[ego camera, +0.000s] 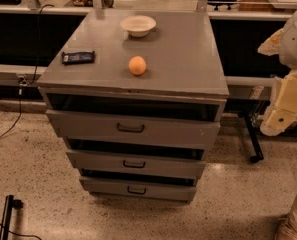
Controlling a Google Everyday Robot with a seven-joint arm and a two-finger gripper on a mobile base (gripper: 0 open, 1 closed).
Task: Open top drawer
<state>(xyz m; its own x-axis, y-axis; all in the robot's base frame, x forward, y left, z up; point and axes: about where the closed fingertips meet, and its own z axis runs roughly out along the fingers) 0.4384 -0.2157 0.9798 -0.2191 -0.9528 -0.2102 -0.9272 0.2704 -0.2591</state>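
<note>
Grey cabinet on a speckled floor, its worktop filling the middle of your view. The top drawer sits directly under the worktop's front edge and already juts forward of it. A dark strip of open box shows between that edge and the front panel. By that look the opening is partly done, and what you have left, if anything, is a longer pull. The panel's long axis runs parallel to the front edge, from left corner to right corner. Its face points toward the camera, which is also the way it slides. The two lower drawers stand out too, each narrower. The gripper hangs beyond the worktop's right edge, well apart from the drawer; it is open. A bowl rests near the back edge, an orange sits mid-worktop, and a dark bar lies by the left edge. The handle sits centred on the panel with nothing touching it.
</note>
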